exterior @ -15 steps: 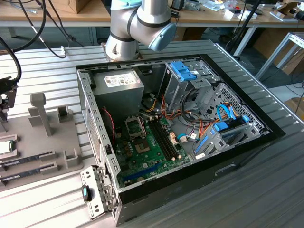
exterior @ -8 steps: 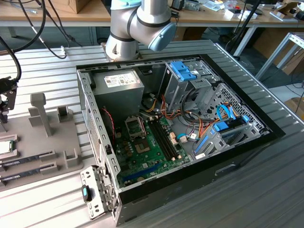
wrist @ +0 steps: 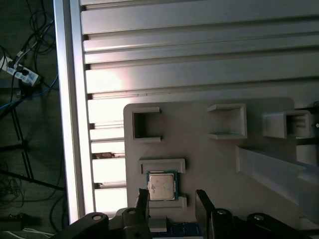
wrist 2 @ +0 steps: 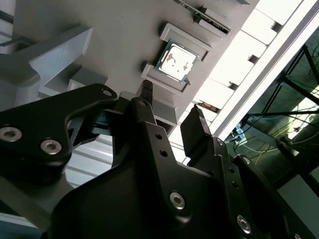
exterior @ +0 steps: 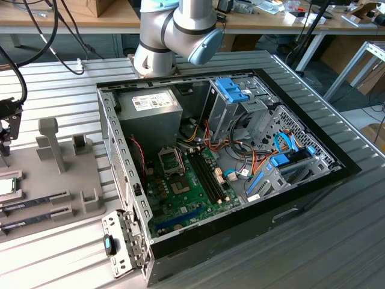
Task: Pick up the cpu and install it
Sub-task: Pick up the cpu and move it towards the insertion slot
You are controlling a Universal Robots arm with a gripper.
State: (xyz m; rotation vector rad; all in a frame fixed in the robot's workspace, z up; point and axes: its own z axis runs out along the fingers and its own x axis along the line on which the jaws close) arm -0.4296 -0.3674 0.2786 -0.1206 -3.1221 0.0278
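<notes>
While the cpu (wrist: 161, 185) lies flat in its holder (wrist: 162, 165), silver top up and green rim showing, it is touched by nothing. It is seated between two grey bracket pieces on the grey tray (wrist: 219, 164), which rests on the slatted table (wrist: 199, 59). In both wrist views the gripper (wrist: 172, 201) is seen just above and beside the chip, its two black fingers (wrist: 142, 201) held well apart, with nothing gripped between them. In the first wrist view the fingers are cut off by the picture edge, so only their tips are seen; in the second wrist view much of the tray is hidden behind the tool's dark body, and the cpu (wrist 2: 175, 62) is seen just beyond the tips.

In the exterior view the tray is placed at the exterior view's left, well apart from the open computer case (exterior: 240, 180) in the middle. There the cpu (exterior: 6, 185) is cropped by the picture edge, so only a sliver is seen, and the black tool above it is likewise cut off. Two memory sticks (exterior: 36, 201) are laid on the near part of the tray. Inside the case a green motherboard (exterior: 192, 186) is seen, with a metal-framed socket (exterior: 170, 161) whose contents cannot be made out.
</notes>
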